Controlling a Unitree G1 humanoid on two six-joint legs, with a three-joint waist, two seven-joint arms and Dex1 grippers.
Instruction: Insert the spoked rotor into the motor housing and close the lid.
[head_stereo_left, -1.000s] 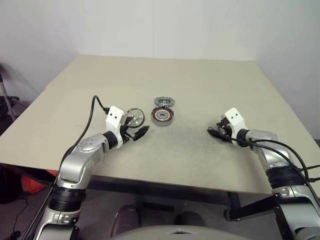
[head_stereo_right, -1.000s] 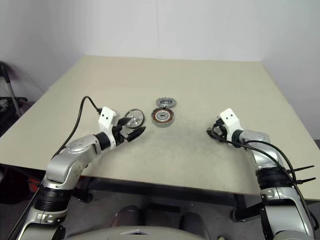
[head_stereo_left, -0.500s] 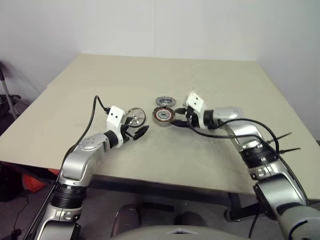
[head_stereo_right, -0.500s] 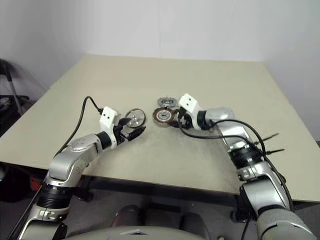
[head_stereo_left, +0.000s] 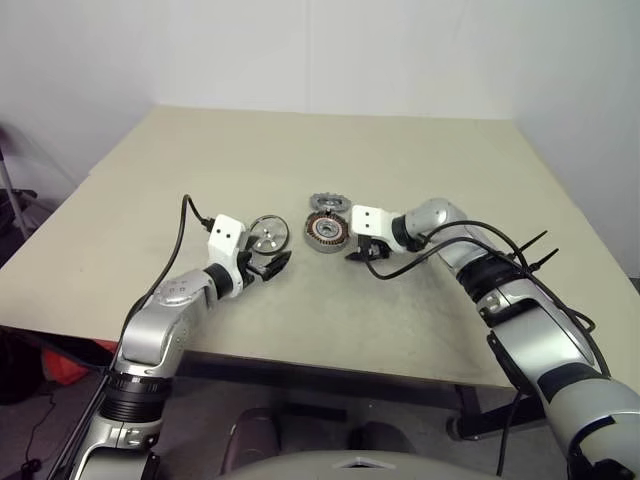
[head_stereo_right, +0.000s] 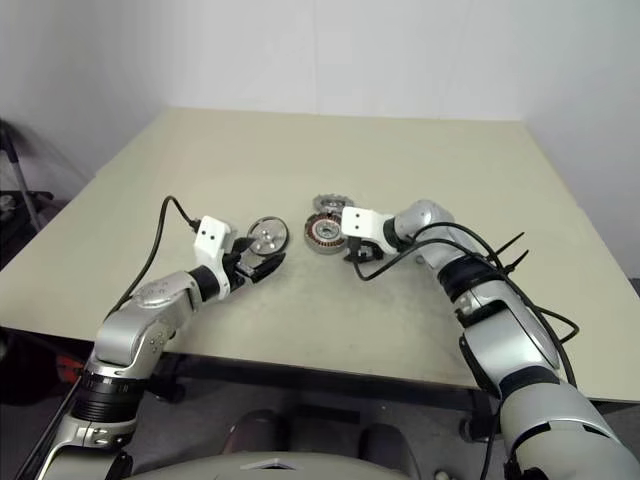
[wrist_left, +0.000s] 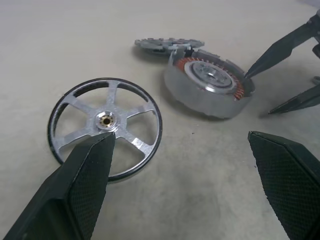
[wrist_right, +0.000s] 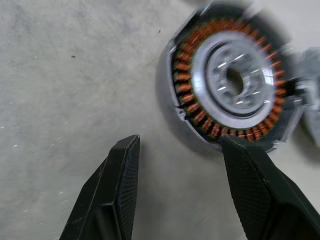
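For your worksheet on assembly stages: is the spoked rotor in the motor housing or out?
Out: spoked rotor lies flat on the table, beside the motor housing.

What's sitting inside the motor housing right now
Inside the motor housing you can see a ring of copper windings around a silver hub with a central hole. The spoked rotor lies outside on the table. The cup's floor is hidden.

Place: you are looking at a bare lab or test room.
Walls: plain white, meeting in a corner behind the table (head_stereo_left: 420, 300).
Bench: one beige table top, with loose motor parts (head_stereo_left: 326, 230) on it.
Edges: cables and stand legs (head_stereo_left: 14, 205) at your left.
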